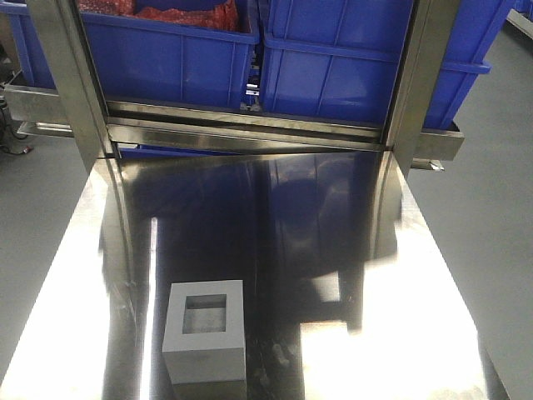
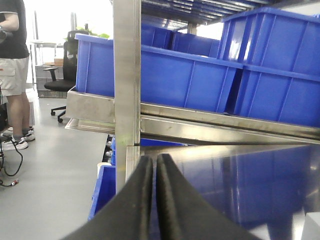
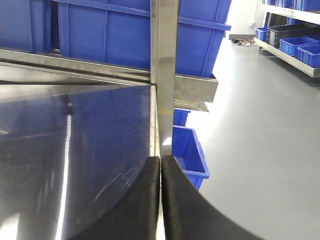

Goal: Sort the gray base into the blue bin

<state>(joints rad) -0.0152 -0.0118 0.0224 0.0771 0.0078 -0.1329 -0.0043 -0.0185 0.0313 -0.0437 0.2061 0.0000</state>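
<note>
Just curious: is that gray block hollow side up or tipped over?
Hollow side up. The base sits flat on the table, its square recess showing on the top face.

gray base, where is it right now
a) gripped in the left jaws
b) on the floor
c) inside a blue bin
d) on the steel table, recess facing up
d: the gray base sits on the steel table with its square recess up, well short of the blue bins on the rack behind.
</note>
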